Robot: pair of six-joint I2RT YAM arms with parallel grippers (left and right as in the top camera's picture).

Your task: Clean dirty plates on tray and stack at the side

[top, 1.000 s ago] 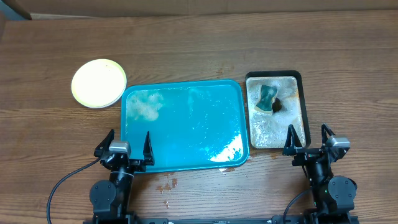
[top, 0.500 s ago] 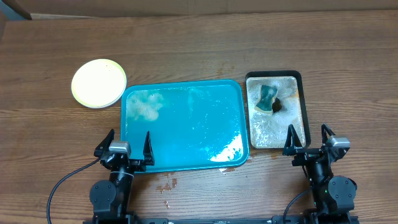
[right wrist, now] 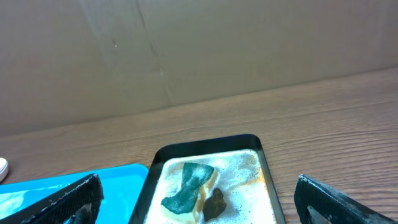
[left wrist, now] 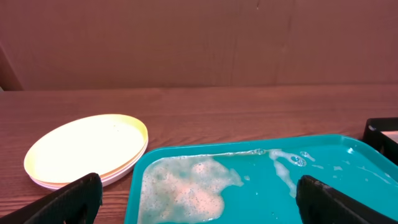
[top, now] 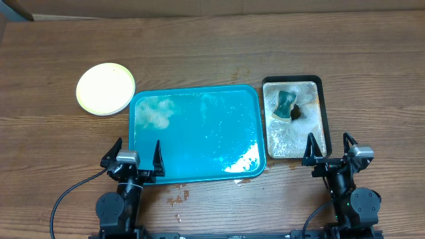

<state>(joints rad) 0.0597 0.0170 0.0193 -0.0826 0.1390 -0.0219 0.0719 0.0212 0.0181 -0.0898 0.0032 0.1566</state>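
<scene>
The plates (top: 105,89) lie stacked on the table left of the tray, pale yellow-green one on top; the left wrist view shows the stack (left wrist: 87,149) with white rims beneath. The teal tray (top: 196,133) holds no plates, only foam patches (left wrist: 193,190) and water. My left gripper (top: 136,158) rests open at the tray's near left corner, nothing between its fingers. My right gripper (top: 330,150) sits open at the table's near right, just in front of the black tray, also holding nothing.
A black tray (top: 293,116) with a stained, silvery bottom stands right of the teal tray, with a green sponge (right wrist: 189,183) and a dark brown lump (right wrist: 215,203) in it. Small brown drips (top: 178,194) mark the wood near the teal tray's front edge.
</scene>
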